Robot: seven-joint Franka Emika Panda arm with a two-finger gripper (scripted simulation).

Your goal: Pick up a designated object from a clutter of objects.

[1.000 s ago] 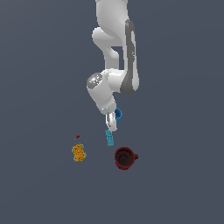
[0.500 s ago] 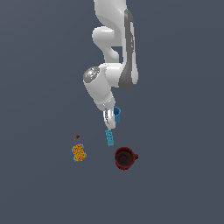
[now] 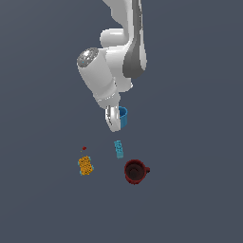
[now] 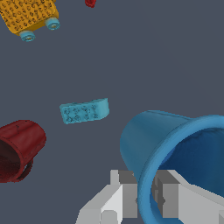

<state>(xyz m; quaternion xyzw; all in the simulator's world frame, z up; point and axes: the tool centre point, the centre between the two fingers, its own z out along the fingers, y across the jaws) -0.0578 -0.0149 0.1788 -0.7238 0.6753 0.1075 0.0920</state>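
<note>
Blue cup [image 4: 175,153]: it sits at the gripper [image 4: 146,192], and one finger is outside its wall while the other is inside. In the exterior view only a small part of the cup [image 3: 123,116] shows, because the arm covers the rest. It is hard to tell from these pictures if the cup rests on the floor or is off it.
Jaws: they are close together, with only the cup's thin wall between them. They hold the cup by its rim.
Fingers [image 4: 124,192]: the wrist view cuts them off at the picture's edge, so only their grey tips show.
Cup's far side: the wrist view cuts it off too, so the whole round opening cannot be seen.
Light-blue block [image 3: 118,148]: it lies flat on the floor, near the cup and apart from it. It has little bumps on top.
Dark red mug [image 3: 135,171]: it is just past the block, on the exterior view's right. Its handle [image 3: 146,170] points to that side. In the wrist view part of the mug [image 4: 19,148] is cut off.
Orange-yellow block [image 3: 85,165]: it lies on the exterior view's left, well apart from the mug.
Tiny red piece [image 3: 84,148]: it is near the orange-yellow block. It is too small to tell its shape.
</note>
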